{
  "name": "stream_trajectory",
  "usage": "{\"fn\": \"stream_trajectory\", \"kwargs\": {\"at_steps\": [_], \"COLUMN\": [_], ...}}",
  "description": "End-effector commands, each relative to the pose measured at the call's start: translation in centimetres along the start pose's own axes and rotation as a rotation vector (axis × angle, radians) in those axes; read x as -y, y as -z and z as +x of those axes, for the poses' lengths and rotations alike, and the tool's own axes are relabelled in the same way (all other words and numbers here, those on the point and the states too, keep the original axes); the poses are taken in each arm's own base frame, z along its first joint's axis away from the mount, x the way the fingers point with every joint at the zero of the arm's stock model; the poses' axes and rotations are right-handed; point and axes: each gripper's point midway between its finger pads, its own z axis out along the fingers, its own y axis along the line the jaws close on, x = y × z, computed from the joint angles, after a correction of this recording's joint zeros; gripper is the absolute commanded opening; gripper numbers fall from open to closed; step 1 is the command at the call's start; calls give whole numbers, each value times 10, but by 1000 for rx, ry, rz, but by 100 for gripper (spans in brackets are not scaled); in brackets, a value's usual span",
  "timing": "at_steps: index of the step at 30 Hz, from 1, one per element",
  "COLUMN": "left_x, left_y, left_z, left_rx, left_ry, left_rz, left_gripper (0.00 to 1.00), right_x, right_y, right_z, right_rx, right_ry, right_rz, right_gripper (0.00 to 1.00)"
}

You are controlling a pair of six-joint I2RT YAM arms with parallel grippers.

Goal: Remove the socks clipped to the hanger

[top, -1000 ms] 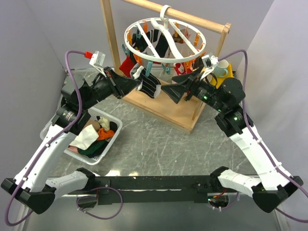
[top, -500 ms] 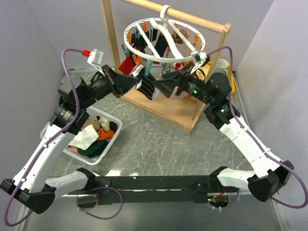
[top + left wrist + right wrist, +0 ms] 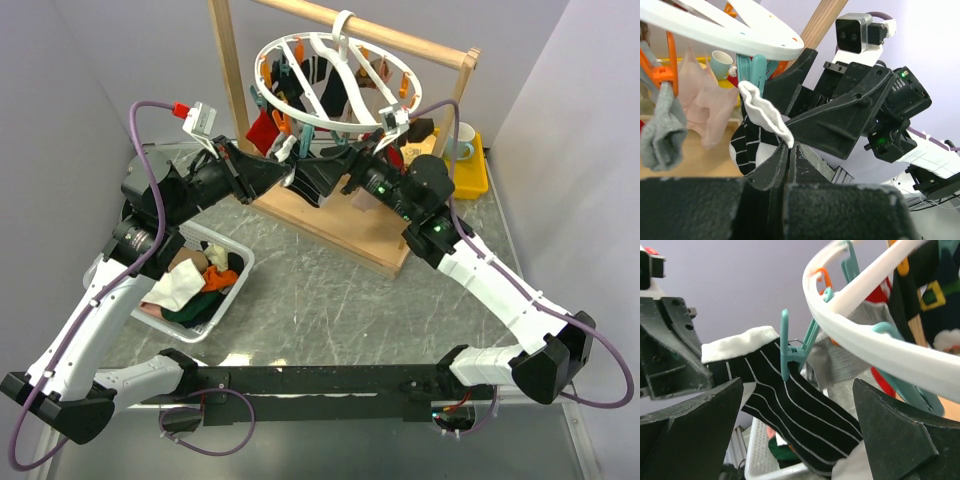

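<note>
- The right arm has swung in toward the left since a moment ago. Its right tool now sits right under the hanger, not out to the right of it. The hanger ring also tips more than it did.
- Nearest of all, low and left of the hanger, a white basket on the bench holds a heap of loose socks.
- Just under the hanger's near rim, the left tool is pinched together on the white top of the striped sock.
- The right tool's fingers are wide apart, one on each side of that sock. I cannot tell if they touch it.
- A teal clip hanging from the hanger bites the striped sock.
- The two tools are nose to nose under the hanger, so there is little room there.
- A grey sock and a pink sock hang from other clips.
- The hanger's hook sits on the top bar of the wooden rack.
- Far right of the hanger stand a mug and a yellow thing.
</note>
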Motion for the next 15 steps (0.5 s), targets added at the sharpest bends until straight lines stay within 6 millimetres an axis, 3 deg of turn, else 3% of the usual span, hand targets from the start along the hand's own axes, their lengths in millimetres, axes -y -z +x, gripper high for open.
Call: {"fn": "stream_trajectory", "kwargs": {"at_steps": [1, 11, 15], "left_x": [19, 19, 19], "left_y": [3, 3, 2], "left_z": [-11, -4, 2], "left_rx": [22, 13, -2], "left_ry": [-15, 2, 11], "left_rz": [62, 68, 77], "left_gripper": [1, 1, 1], "right_x": [-11, -12, -13], "right_y": [-9, -15, -19], "right_z": [-34, -48, -51], "right_rx": [141, 218, 228], "right_ry": [-27, -131, -155], "right_rz": [45, 42, 39], "right_gripper": [96, 90, 82]}}
